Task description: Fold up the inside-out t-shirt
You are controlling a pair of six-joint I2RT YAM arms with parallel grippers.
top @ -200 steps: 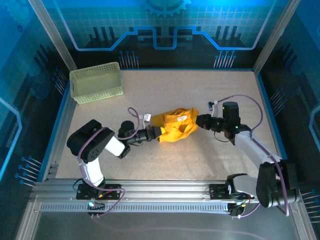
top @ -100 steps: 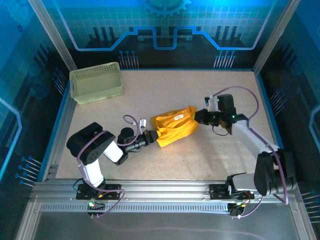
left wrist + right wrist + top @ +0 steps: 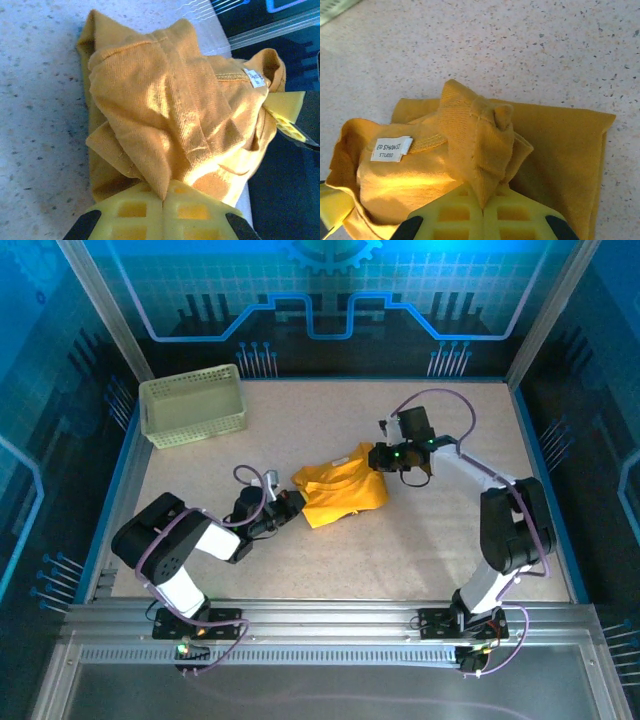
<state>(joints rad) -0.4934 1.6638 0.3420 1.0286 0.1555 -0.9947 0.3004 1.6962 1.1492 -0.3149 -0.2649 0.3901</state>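
The inside-out t-shirt (image 3: 338, 494) is a bunched mustard-yellow bundle on the table's middle, stretched between both arms. My left gripper (image 3: 291, 503) is shut on a pinch of cloth at the bundle's near-left end; in the left wrist view its yellow fingers (image 3: 125, 215) meet on a fold of the t-shirt (image 3: 165, 120). My right gripper (image 3: 377, 457) is shut on the far-right end; in the right wrist view a gathered ridge of the t-shirt (image 3: 480, 145) runs into the closed jaws (image 3: 484, 207). A white neck label (image 3: 391, 149) faces up.
A pale green lattice basket (image 3: 192, 405) stands at the table's far left corner. Metal frame posts and blue walls ring the speckled table (image 3: 420, 550). Bare tabletop lies in front of and behind the shirt.
Both grippers have carried the shirt leftward. The right arm has swung slightly left and folded its elbow; the left arm has pulled back to the left.
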